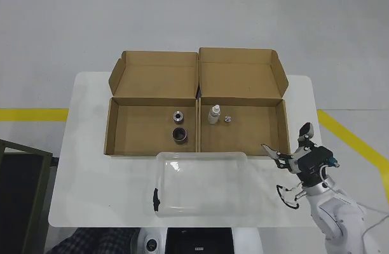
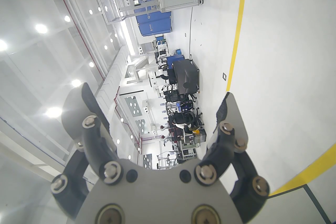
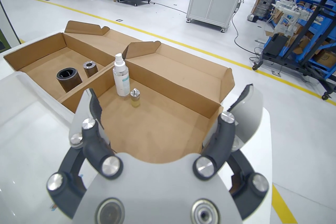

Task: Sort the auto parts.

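My right fingers (image 1: 275, 153) (image 3: 90, 104) are spread wide with nothing between them, high over the white desk (image 1: 86, 159). The near box (image 1: 280, 127) (image 3: 168, 130), open cardboard with its lid flap back, is just ahead of the fingertips. The clear bin (image 1: 207, 190) sits on the desk off to the side of these fingers, along the boxes' front walls; can't tell if it touches them. Farther in, at the near box's far end, the spray bottle (image 1: 214, 114) (image 3: 120, 78) stands upright. The small capped bottle (image 1: 228, 119) (image 3: 135, 99) stands upright just beside it, on the side closer to my fingers. Past the shared wall is the far box (image 1: 137, 127) (image 3: 39, 62). It holds the dark cylinder (image 1: 180, 134) (image 3: 67, 79), then the smaller metal sleeve (image 1: 177, 115) (image 3: 90, 68) behind it, near each other but apart. My left fingers (image 2: 232, 114) are also spread and hold nothing. Beyond them is the floor (image 2: 288, 51) with a yellow line (image 2: 237, 33).
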Available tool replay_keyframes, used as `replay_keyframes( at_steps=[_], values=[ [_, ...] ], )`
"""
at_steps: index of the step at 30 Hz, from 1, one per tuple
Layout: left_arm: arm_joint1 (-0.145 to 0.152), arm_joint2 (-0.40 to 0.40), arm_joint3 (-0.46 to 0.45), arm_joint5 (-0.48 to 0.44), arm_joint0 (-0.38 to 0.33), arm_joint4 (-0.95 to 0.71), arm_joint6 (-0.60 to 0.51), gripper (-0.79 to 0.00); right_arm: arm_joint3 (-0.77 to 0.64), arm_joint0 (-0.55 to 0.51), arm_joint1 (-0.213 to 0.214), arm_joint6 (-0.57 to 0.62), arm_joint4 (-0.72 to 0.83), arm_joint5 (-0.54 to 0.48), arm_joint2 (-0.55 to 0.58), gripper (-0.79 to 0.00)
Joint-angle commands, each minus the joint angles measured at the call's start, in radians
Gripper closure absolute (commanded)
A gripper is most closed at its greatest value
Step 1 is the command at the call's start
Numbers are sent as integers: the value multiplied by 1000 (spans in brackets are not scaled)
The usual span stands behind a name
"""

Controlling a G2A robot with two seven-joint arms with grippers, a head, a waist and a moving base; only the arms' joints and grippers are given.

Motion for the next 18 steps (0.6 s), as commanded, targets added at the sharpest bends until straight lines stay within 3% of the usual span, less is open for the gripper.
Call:
replay_keyframes(
  at_steps=[1,8,18],
  values=[
    [0,0,0,0,0,0,0,-785,0,-18,1,-9,2,1,17,-785],
    [0,0,0,0,0,0,0,-785,3,-77,2,-28,4,7,63,-785],
    [0,0,0,0,0,0,0,-785,5,-80,2,-28,6,11,65,-785]
  ],
)
